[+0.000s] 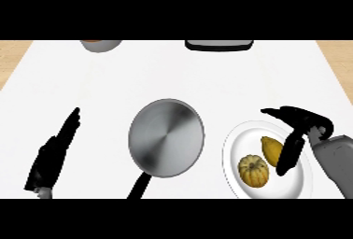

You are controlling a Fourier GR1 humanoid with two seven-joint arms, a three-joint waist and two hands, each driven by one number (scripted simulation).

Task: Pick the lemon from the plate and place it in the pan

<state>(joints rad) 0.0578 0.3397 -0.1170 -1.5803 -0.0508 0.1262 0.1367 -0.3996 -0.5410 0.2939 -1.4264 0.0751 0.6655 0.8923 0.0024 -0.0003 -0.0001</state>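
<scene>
- Lying on the white plate (238, 140) at the lower right of the white tabletop (207, 79): the lemon (270, 148), toward the plate's right side, still out of the pan.
- Sitting just beside the lemon, at its lower left: a ribbed, yellow-brown small squash (254, 171), close enough that touching cannot be told.
- Hovering over the plate's right edge: the right hand (298, 125), fingers (291, 156) hanging straight down alongside the lemon's right side, thumb jutting to the left above it; not closing on anything, contact with the lemon not clear.
- Resting at the left edge, well apart from the plate: the left hand (55, 151), fingers stretched out straight, holding nothing.
- Standing between the two hands, just left of the plate: the steel pan (166, 137), black handle pointing to the lower edge, carrying nothing inside.
- Showing partly at the far edge: a grey bowl (101, 45) and a dark tray-like object (218, 45).
</scene>
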